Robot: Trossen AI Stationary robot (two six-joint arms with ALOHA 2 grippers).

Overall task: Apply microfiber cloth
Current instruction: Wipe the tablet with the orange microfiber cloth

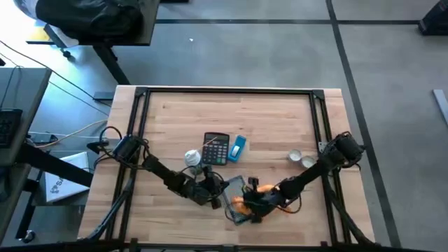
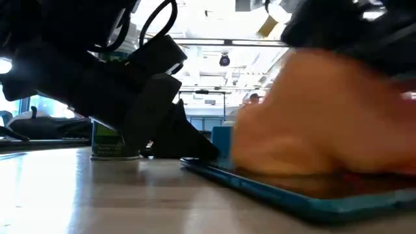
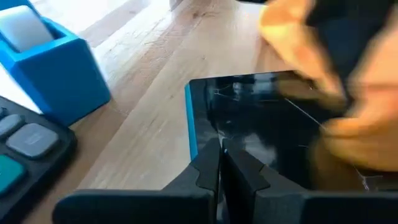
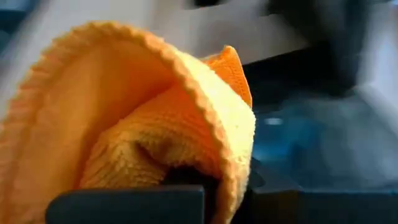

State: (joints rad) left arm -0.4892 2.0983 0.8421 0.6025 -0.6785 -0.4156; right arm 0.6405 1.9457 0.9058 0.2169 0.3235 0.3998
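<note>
- High view: the left gripper and the right gripper meet near the table's front edge, over a dark tablet with a blue rim. The microfiber cloth shows as orange patches under the right gripper, on the tablet. Behind them lie a black calculator, a blue box, a small can and two small round tins
- Low view: the cloth rests on the tablet; the left gripper's dark bulk stands at the tablet's far end, the can behind it
- Left wrist view: its fingers are pressed together on the tablet's blue edge; the cloth lies on the screen's right part, away from the blue box
- Right wrist view: the fingers pinch the bunched cloth
</note>
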